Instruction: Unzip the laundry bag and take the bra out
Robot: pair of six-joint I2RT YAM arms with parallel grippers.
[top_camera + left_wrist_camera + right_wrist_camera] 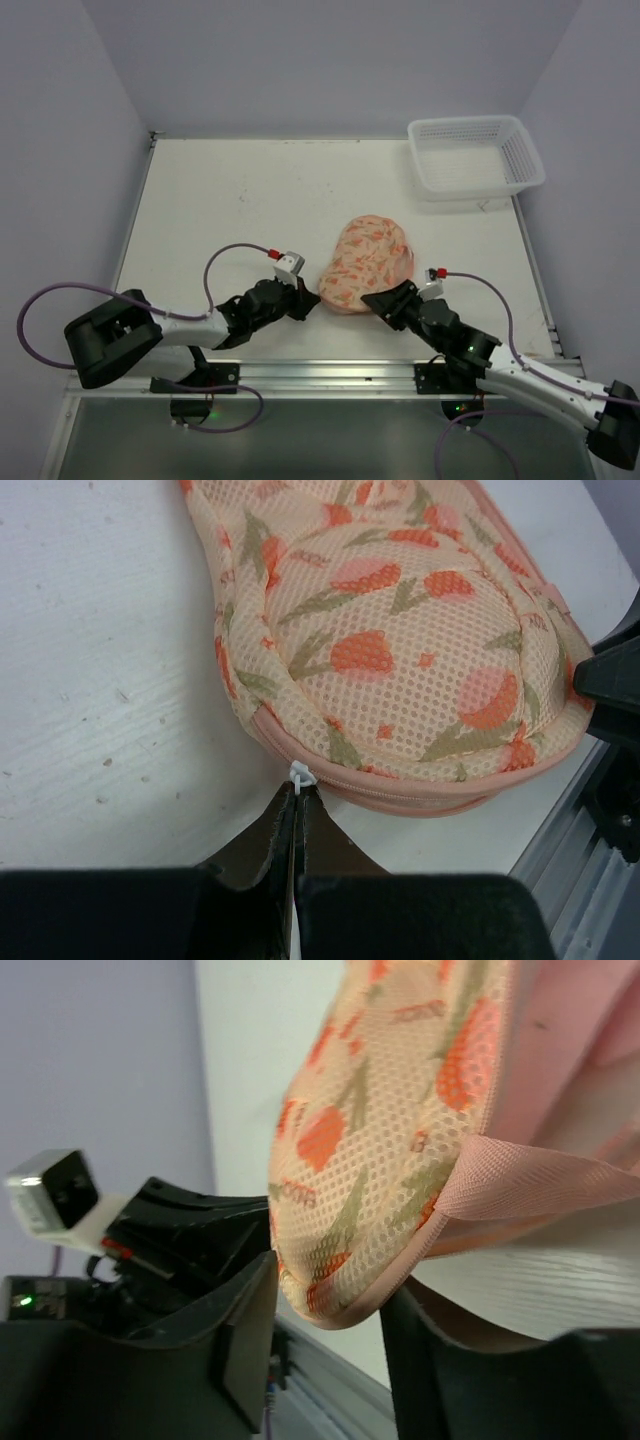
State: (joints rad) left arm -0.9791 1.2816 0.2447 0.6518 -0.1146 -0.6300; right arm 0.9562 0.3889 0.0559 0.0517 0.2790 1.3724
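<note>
Nearest the bases, the left tool (297, 810) is clamped tight on the small white zip pull (300, 773), which sits at the near-left rim of the bag (365, 265). From that pull the pink zip trim (420, 798) curves away to the right along the bag's near edge, towards the right tool (330, 1340), which meets the bag at its near-right corner. That tool's jaws stand parted with the bag's rim lying loosely between them, so it pins nothing for now. The bag rests on the counter (230, 200) midway between the two arms, dome side up, its long axis running from near-left to far-right. The left arm is therefore the one placed to run the zip. The slider's path follows the curved rim rather than a straight line, and I judge that with the right corner unheld a tug would drag the whole bag sideways instead of parting the teeth. The bra cannot be made out for certain in any view; presumably it lies inside the bag. Well beyond, at the far-right corner, sits a white basket (475, 155).
</note>
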